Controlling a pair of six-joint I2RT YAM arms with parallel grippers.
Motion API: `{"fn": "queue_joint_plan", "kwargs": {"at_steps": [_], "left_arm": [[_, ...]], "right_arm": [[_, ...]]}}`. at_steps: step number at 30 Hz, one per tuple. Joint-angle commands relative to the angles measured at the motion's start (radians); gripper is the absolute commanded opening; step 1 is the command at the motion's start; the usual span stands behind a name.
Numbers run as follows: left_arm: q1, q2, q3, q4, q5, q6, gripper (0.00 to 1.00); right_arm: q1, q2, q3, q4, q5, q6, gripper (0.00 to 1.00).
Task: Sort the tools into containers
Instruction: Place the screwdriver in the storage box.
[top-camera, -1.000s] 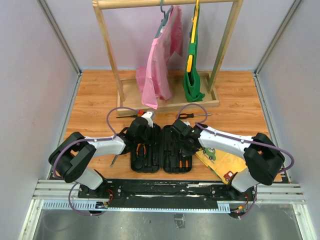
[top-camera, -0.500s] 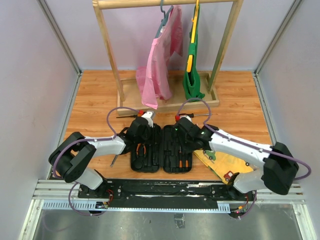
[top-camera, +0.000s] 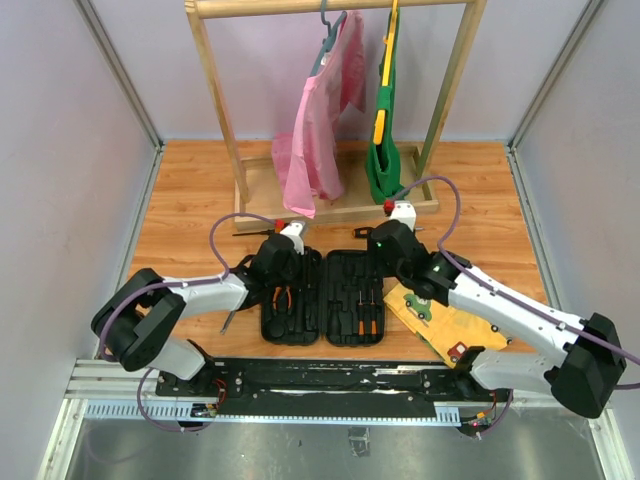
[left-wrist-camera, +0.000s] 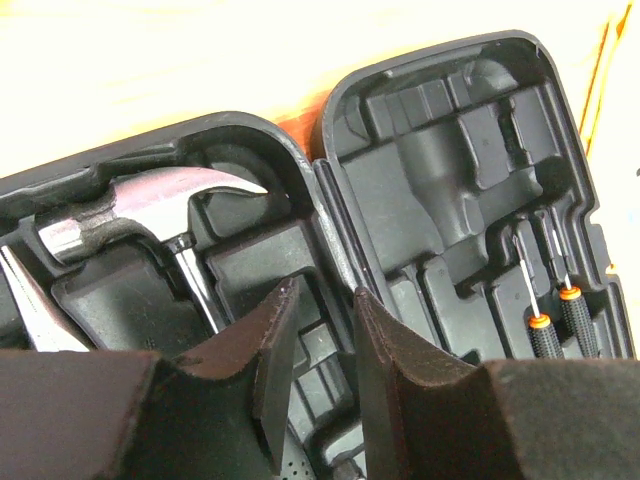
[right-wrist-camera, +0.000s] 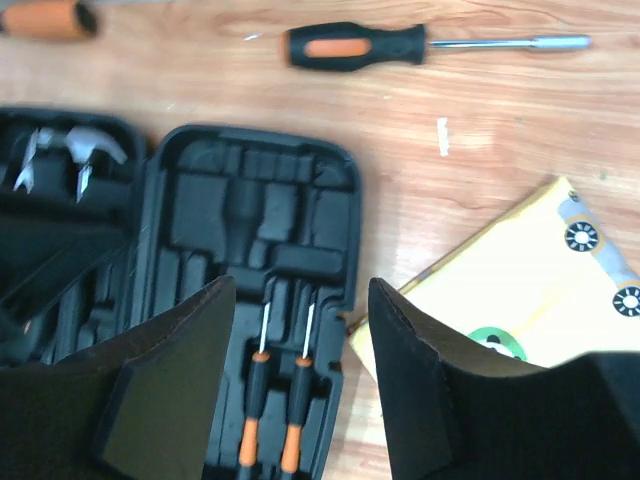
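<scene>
The black tool case (top-camera: 322, 322) lies open between the arms. A hammer (left-wrist-camera: 150, 210) and orange-handled pliers (top-camera: 285, 297) sit in its left half. Two small screwdrivers (right-wrist-camera: 270, 400) lie in slots of the right half. My left gripper (left-wrist-camera: 325, 340) hovers low over the hinge, open, its narrow gap empty. My right gripper (right-wrist-camera: 300, 300) is open and empty above the case's far right corner. A black-and-orange screwdriver (right-wrist-camera: 355, 47) lies on the wood beyond the case. Another orange handle (right-wrist-camera: 45, 18) shows further left.
A yellow picture board (top-camera: 445, 320) lies right of the case under the right arm. A wooden clothes rack (top-camera: 340, 205) with pink and green garments stands at the back. A thin tool shaft (top-camera: 230, 320) lies by the left arm.
My right gripper has opened and drawn back from the case's right half toward the far side. The left arm has barely moved.
</scene>
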Motion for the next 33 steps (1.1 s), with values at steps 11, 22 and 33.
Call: {"fn": "queue_joint_plan", "kwargs": {"at_steps": [11,22,33], "left_arm": [[-0.005,-0.053,-0.034,0.000,-0.056,0.026,0.34],[-0.005,-0.025,-0.023,0.001,-0.053,0.028,0.34],[-0.005,-0.015,-0.019,0.002,-0.047,0.024,0.33]], "right_arm": [[-0.277,0.081,-0.111,0.249,-0.080,0.410,0.66],[-0.346,0.227,-0.075,0.284,-0.107,0.663,0.67],[-0.385,0.403,0.008,0.342,-0.190,0.824,0.63]]}}
